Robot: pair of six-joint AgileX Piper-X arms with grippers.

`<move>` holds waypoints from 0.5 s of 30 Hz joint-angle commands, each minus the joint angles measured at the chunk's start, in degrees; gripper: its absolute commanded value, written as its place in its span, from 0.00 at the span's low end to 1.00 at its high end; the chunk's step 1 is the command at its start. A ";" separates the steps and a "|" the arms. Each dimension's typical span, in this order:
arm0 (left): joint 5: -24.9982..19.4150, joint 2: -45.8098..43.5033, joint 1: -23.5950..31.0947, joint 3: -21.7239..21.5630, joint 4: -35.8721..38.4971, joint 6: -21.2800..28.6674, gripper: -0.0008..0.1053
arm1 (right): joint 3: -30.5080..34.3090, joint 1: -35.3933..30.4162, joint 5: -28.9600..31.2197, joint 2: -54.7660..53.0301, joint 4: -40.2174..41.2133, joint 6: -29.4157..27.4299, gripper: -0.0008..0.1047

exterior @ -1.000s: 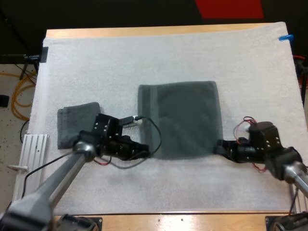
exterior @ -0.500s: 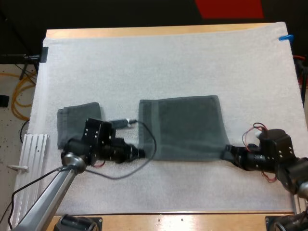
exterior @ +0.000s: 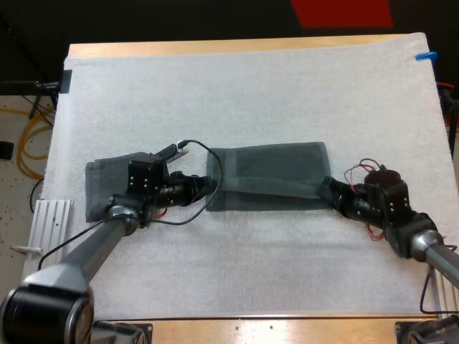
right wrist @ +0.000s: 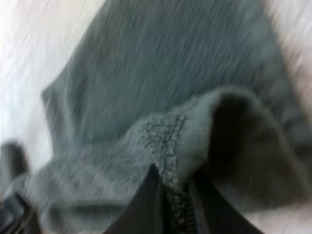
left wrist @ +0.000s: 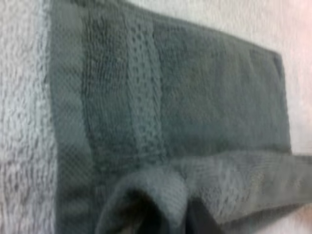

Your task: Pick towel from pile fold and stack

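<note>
Towel [exterior: 269, 172] near edge has moved far, folding over itself
Our left gripper [exterior: 209, 188] and right gripper [exterior: 326, 190] each pinch a near corner; stack [exterior: 100, 185] lies left

I can read no words, labels, brands or numbers here: none on the towel [exterior: 272, 166], none on the mat [exterior: 251, 93].
</note>
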 commanded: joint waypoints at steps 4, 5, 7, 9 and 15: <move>0.72 2.68 0.05 -0.30 -5.10 -1.58 0.01 | -2.43 -0.11 3.78 3.42 -2.88 0.12 0.01; 0.72 3.03 0.05 -0.30 -5.72 -1.58 0.01 | -2.61 -0.11 4.44 3.92 -3.70 0.12 0.01; 0.60 4.02 0.05 -0.40 -7.18 -1.58 0.01 | -2.90 -0.11 5.86 5.53 -6.72 0.12 0.01; -0.25 4.57 0.05 -0.36 -8.26 -1.58 0.01 | -3.12 -0.11 6.37 6.59 -8.47 0.12 0.01; -6.40 4.72 0.05 -0.45 -9.67 -1.44 0.01 | -3.93 -0.11 6.75 9.71 -9.48 -0.90 0.01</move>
